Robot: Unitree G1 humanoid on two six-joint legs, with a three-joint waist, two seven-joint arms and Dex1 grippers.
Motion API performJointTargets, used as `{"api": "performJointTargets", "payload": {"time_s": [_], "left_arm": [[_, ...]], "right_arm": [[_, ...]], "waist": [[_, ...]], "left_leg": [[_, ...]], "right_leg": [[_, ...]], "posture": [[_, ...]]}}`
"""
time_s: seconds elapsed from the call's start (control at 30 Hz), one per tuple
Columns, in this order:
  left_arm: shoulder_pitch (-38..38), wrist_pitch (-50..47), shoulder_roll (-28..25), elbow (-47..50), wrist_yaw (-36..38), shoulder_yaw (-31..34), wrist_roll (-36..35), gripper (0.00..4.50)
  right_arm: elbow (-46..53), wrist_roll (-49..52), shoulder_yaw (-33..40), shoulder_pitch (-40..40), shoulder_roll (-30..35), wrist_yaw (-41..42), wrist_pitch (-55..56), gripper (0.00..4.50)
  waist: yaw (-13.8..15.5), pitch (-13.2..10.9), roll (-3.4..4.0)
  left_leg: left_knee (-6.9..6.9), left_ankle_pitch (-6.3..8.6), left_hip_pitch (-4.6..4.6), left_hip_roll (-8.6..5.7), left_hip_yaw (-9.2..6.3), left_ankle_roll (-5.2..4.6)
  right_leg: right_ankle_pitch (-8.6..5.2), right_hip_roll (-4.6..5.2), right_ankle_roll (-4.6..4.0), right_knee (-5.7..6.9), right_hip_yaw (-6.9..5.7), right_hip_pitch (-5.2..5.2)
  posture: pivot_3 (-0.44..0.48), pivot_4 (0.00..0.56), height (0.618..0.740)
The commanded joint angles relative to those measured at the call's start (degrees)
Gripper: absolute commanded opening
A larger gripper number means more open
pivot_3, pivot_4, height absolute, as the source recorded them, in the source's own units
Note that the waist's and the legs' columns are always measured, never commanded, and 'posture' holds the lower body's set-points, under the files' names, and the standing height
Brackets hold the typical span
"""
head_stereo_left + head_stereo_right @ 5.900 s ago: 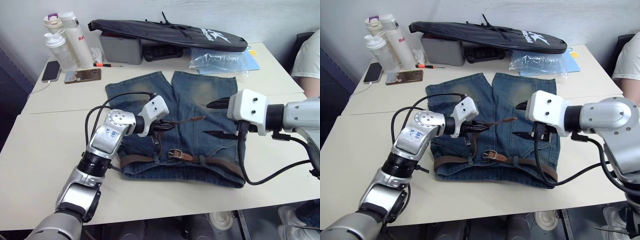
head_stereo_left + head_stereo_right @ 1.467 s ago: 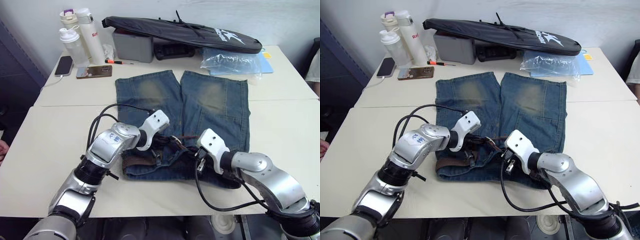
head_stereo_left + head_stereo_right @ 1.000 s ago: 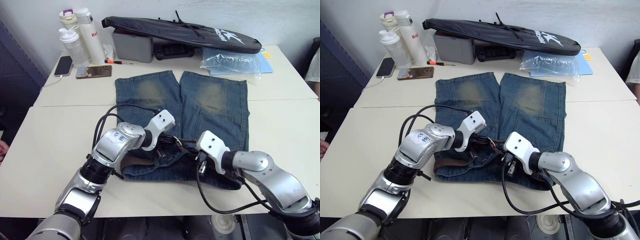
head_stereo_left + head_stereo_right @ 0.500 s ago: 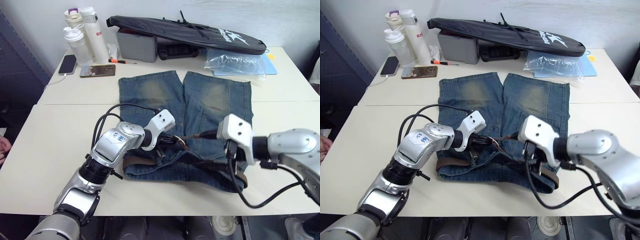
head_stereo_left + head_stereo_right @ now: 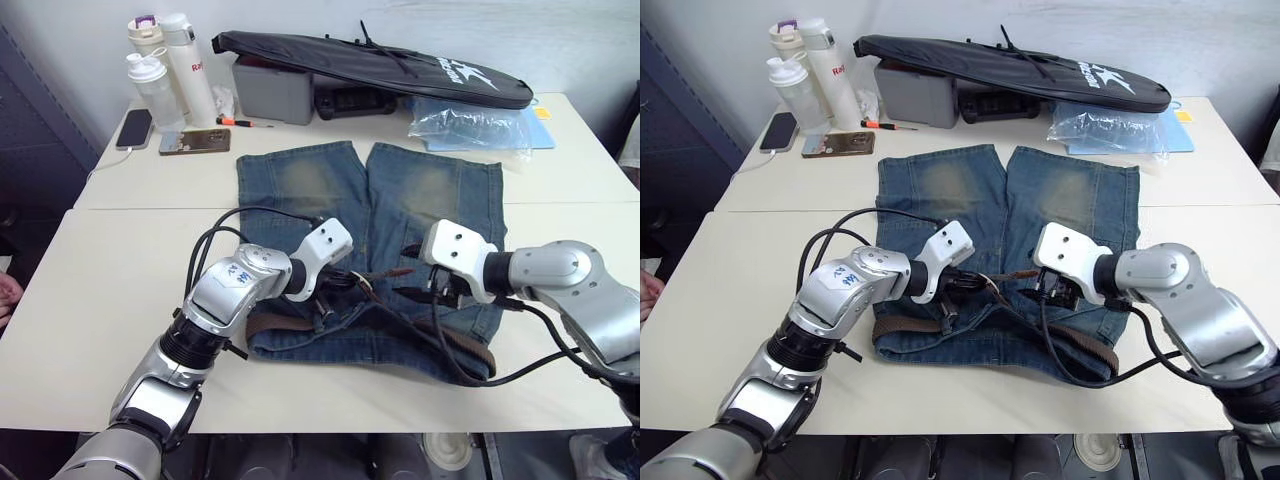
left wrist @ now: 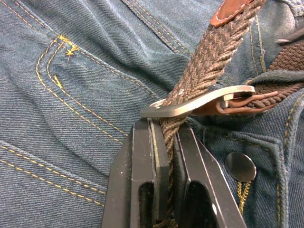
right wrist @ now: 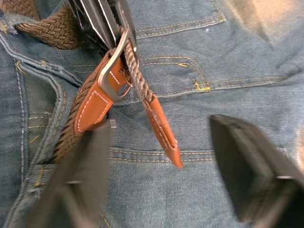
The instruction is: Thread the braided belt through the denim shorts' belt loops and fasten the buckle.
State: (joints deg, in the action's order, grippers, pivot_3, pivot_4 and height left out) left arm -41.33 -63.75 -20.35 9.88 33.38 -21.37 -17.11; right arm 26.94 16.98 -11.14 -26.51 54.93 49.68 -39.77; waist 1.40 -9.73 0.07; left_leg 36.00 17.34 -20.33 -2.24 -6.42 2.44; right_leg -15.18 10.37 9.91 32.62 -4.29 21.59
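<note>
Over the denim shorts [image 5: 420, 215], right gripper [image 5: 412, 272] now released and nearer the buckle [image 6: 199, 100], left gripper [image 6: 164, 156] still clenched on the braided belt [image 6: 202, 73].

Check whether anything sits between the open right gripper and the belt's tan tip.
Nothing visible does. The right gripper is open, with the tan tip sticking out above the shorts between its fingers. The left gripper is shut on the belt just behind the buckle, off that path.

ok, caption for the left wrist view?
Left gripper pinching the braided belt just behind the buckle, over the denim shorts.
</note>
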Motion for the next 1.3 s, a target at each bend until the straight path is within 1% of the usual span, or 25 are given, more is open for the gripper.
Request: {"api": "performJointTargets", "payload": {"time_s": [0.03, 0.07, 0.1, 0.13, 0.17, 0.2, 0.27, 0.3, 0.33, 0.37, 0.43, 0.47, 0.5, 0.53, 0.63, 0.8, 0.9, 0.93, 0.97, 1.0, 1.07, 1.17, 1.2, 1.27, 1.3], "left_arm": [[-0.8, -0.1, 0.2, 2.6, 0.5, 1.8, -1.1, 0.00], [-0.9, -0.2, 0.0, 2.9, 1.1, 2.0, -1.5, 0.00], [-1.0, 0.2, -0.3, 3.0, 1.4, 2.1, -1.6, 0.00], [-1.0, 0.4, -0.5, 3.0, 1.6, 2.4, -1.8, 0.00], [-1.0, 0.4, -1.0, 3.2, 2.0, 2.6, -2.0, 0.00], [-1.0, 0.0, -1.4, 3.5, 2.6, 3.0, -2.5, 0.87], [-0.9, -0.2, -2.3, 4.0, 3.7, 3.8, -3.3, 1.60], [-1.0, -0.1, -2.7, 4.2, 4.1, 4.0, -3.5, 2.09], [-1.0, 0.1, -3.5, 4.4, 4.7, 4.1, -3.7, 2.25], [-1.1, 0.1, -4.2, 4.5, 5.3, 4.4, -4.0, 2.63], [-1.0, 0.7, -7.4, 5.1, 8.3, 5.4, -5.3, 3.44], [-1.0, 1.0, -8.6, 5.1, 9.3, 6.1, -5.7, 3.67], [-1.0, 1.3, -9.9, 5.0, 10.5, 6.9, -6.2, 4.12], [-1.1, 1.6, -10.8, 4.7, 11.3, 7.8, -6.8, 4.47], [-1.4, 1.9, -12.2, 3.4, 13.1, 10.4, -8.7, 4.47], [-1.8, 3.7, -11.8, 2.0, 15.1, 12.4, -10.4, 4.47], [-2.2, 4.3, -12.1, 0.7, 15.9, 13.4, -11.3, 4.47], [-2.4, 4.4, -12.9, 0.4, 17.3, 13.2, -11.7, 4.47], [-2.4, 4.6, -13.5, 0.2, 18.5, 13.0, -12.0, 3.95], [-2.3, 4.7, -14.4, 0.3, 19.9, 12.6, -12.3, 3.82], [-1.4, 5.7, -17.1, 0.9, 23.0, 11.1, -12.0, 2.77], [0.5, 9.0, -20.5, 1.4, 25.7, 6.7, -8.9, 1.68], [0.9, 10.0, -21.1, 1.4, 26.0, 5.5, -8.0, 1.33], [2.0, 11.8, -20.6, 1.2, 25.6, 2.4, -5.9, 0.39], [2.4, 12.4, -20.3, 1.0, 25.4, 1.5, -5.3, 0.05]], "right_arm": [[-0.3, -1.4, 0.8, -0.5, -0.6, 0.9, 3.2, 1.82], [-0.6, -1.6, 0.7, -0.5, -0.7, 1.1, 3.6, 1.20], [-0.9, -1.9, 0.7, -0.5, -0.8, 1.4, 4.1, 1.11], [-1.0, -2.2, 0.6, -0.6, -0.8, 1.7, 4.3, 0.52], [-1.2, -2.6, 0.5, -0.7, -0.8, 2.0, 4.6, 0.10], [-1.5, -3.0, 0.2, -0.8, -0.7, 2.4, 5.1, 0.00], [-1.7, -3.9, -0.2, -0.9, -0.6, 3.1, 6.0, 0.00], [-1.8, -4.2, -0.2, -0.9, -0.6, 3.4, 6.2, 0.00], [-1.8, -4.6, -0.3, -0.8, -0.5, 3.6, 6.7, 0.00], [-1.8, -4.9, -0.3, -0.7, -0.4, 3.9, 7.3, 0.00], [-1.7, -5.6, 0.3, 0.3, -0.1, 4.5, 9.6, 0.00], [-1.6, -5.9, 0.7, 0.9, 0.1, 4.9, 10.9, 0.00], [-1.5, -6.1, 1.2, 1.6, 0.4, 5.1, 12.1, 0.00], [-1.5, -6.4, 1.8, 2.1, 0.5, 5.2, 13.3, 0.00], [-1.5, -7.4, 3.3, 3.3, 1.0, 5.4, 16.7, 0.00], [-3.2, -9.8, 6.1, 4.2, 2.2, 5.3, 23.6, 0.00], [-3.6, -9.9, 7.5, 5.0, 2.7, 6.1, 25.3, 0.00], [-3.6, -9.9, 8.0, 5.3, 3.0, 6.5, 25.8, 0.00], [-3.7, -9.8, 8.4, 5.5, 3.1, 6.7, 26.2, 0.00], [-3.7, -9.7, 8.8, 5.6, 3.3, 6.9, 26.6, 0.00], [-3.6, -9.4, 9.6, 6.0, 3.9, 7.4, 27.3, 0.00], [-3.3, -9.2, 10.2, 6.4, 4.0, 8.0, 27.8, 0.00], [-3.1, -9.1, 10.3, 6.4, 4.1, 8.2, 27.9, 0.00], [-3.0, -9.1, 10.3, 6.3, 3.9, 8.4, 28.1, 0.00], [-3.0, -9.1, 10.3, 6.3, 3.8, 8.4, 28.1, 0.00]], "waist": [[0.0, 0.0, 0.00], [0.0, 0.0, 0.00], [0.0, 0.0, 0.01], [0.0, 0.0, 0.01], [0.0, 0.0, 0.01], [0.0, 0.0, 0.01], [0.0, 0.0, 0.01], [-0.1, 0.0, 0.01], [-0.1, 0.0, 0.01], [-0.1, 0.0, 0.02], [-0.1, 0.0, 0.03], [-0.1, 0.0, 0.02], [-0.1, 0.0, 0.03], [-0.1, 0.0, 0.03], [-0.1, 0.0, 0.03], [0.0, 0.0, 0.03], [-0.1, 0.0, 0.03], [-0.1, 0.0, 0.03], [-0.2, 0.0, 0.03], [-0.3, 0.0, 0.03], [-0.4, 0.0, 0.03], [-0.3, 0.0, 0.04], [-0.3, 0.0, 0.06], [-0.2, 0.0, 0.06], [-0.2, 0.0, 0.06]], "left_leg": [[0.01, 0.00, 0.00, 0.00, 0.00, 0.00], [0.02, 0.00, 0.01, 0.01, 0.00, 0.00], [0.02, 0.00, 0.01, 0.00, 0.00, 0.00], [0.02, 0.00, 0.01, 0.01, 0.00, 0.00], [0.02, 0.00, 0.01, 0.01, 0.00, 0.00], [0.02, 0.00, 0.01, 0.00, 0.01, 0.00], [0.02, 0.00, 0.01, 0.00, 0.01, 0.00], [0.02, 0.00, 0.01, 0.00, 0.01, 0.00], [0.02, 0.00, 0.01, 0.01, 0.01, 0.00], [0.01, 0.00, 0.02, 0.01, 0.01, 0.00], [0.00, 0.00, 0.02, 0.01, 0.01, 0.00], [0.01, 0.00, 0.02, 0.01, 0.01, 0.00], [0.01, 0.00, 0.02, 0.02, 0.01, 0.01], [0.00, 0.01, 0.02, 0.01, 0.01, 0.01], [0.00, 0.01, 0.02, 0.01, 0.02, 0.01], [0.02, 0.01, 0.02, 0.01, 0.03, 0.01], [0.02, 0.01, 0.02, 0.01, 0.03, 0.01], [0.01, 0.01, 0.02, 0.02, 0.03, 0.01], [0.02, 0.01, 0.03, 0.02, 0.03, 0.01], [0.02, 0.01, 0.03, 0.02, 0.04, 0.01], [0.01, 0.01, 0.04, 0.02, 0.06, 0.01], [-0.01, 0.01, 0.05, 0.03, 0.07, 0.01], [0.01, 0.01, 0.05, 0.03, 0.07, 0.01], [0.01, 0.02, 0.05, 0.02, 0.10, 0.00], [0.01, 0.02, 0.06, 0.03, 0.10, -0.01]], "right_leg": [[0.00, 0.00, 0.00, 0.01, 0.00, 0.00], [0.00, 0.00, 0.00, 0.02, 0.01, 0.00], [0.00, 0.00, 0.00, 0.02, 0.01, 0.00], [0.00, 0.00, 0.00, 0.02, 0.01, 0.00], [0.00, 0.00, 0.00, 0.03, 0.01, 0.00], [0.00, 0.00, 0.00, 0.03, 0.01, 0.00], [0.00, 0.00, 0.00, 0.03, 0.01, 0.00], [0.00, 0.00, 0.00, 0.02, 0.02, 0.00], [0.00, 0.00, 0.00, 0.03, 0.02, 0.00], [0.00, 0.00, 0.00, 0.03, 0.02, 0.00], [0.00, -0.01, -0.01, 0.03, 0.03, 0.00], [0.00, -0.01, 0.00, 0.03, 0.03, 0.00], [0.00, -0.02, -0.01, 0.03, 0.03, 0.00], [0.00, -0.02, -0.01, 0.03, 0.03, 0.00], [0.00, -0.01, 0.00, 0.01, 0.03, 0.00], [0.01, -0.01, 0.01, 0.01, 0.04, -0.01], [0.01, -0.02, 0.00, 0.02, 0.04, -0.01], [0.01, -0.02, 0.00, 0.02, 0.04, -0.01], [0.01, -0.02, 0.00, 0.02, 0.04, -0.01], [0.01, -0.02, 0.00, 0.02, 0.04, -0.01], [0.02, -0.02, -0.01, 0.02, 0.06, -0.01], [0.01, -0.03, -0.01, 0.03, 0.06, -0.01], [0.01, -0.03, -0.01, 0.02, 0.07, -0.01], [0.02, -0.03, -0.01, 0.02, 0.11, -0.02], [0.02, -0.03, -0.01, 0.02, 0.12, -0.02]], "posture": [[0.000, 0.150, 0.740], [0.000, 0.150, 0.740], [0.000, 0.150, 0.740], [0.000, 0.150, 0.740], [0.000, 0.150, 0.740], [0.000, 0.150, 0.740], [0.000, 0.150, 0.740], [0.000, 0.150, 0.740], [0.000, 0.150, 0.740], [0.000, 0.150, 0.740], [0.000, 0.150, 0.740], [0.000, 0.150, 0.740], [0.000, 0.150, 0.740], [0.000, 0.150, 0.740], [0.000, 0.150, 0.740], [0.000, 0.150, 0.740], [0.000, 0.150, 0.740], [0.000, 0.150, 0.740], [0.000, 0.150, 0.740], [0.000, 0.150, 0.740], [0.000, 0.150, 0.740], [0.000, 0.150, 0.740], [0.000, 0.150, 0.740], [0.000, 0.150, 0.740], [0.000, 0.150, 0.740]]}}
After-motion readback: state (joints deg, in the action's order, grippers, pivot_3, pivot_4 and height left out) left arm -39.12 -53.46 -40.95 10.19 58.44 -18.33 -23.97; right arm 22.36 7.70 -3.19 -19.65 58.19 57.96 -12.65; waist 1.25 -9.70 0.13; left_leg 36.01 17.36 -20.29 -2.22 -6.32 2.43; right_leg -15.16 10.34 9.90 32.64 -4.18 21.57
